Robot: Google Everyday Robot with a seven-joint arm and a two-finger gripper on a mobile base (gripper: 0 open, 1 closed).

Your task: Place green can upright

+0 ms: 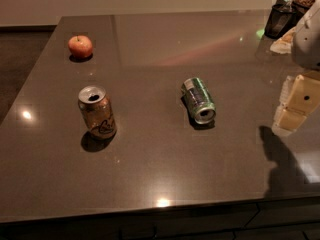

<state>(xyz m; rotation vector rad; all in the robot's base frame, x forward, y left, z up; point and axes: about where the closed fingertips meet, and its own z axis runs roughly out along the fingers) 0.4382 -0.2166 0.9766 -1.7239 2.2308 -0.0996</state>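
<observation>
Green can lies sideways, centre frame; our gripper at right edge, open and empty; a clumsy nudge could roll can.

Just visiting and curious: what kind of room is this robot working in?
Probably an office kitchenette or break room: a dark polished counter holding an apple, a green can, a tan can and a mesh basket. The claw hangs at the right edge.

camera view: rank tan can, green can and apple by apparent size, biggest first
1. tan can.
2. green can.
3. apple: smallest, though farthest back.
The gripper hangs at the view's right edge.
</observation>
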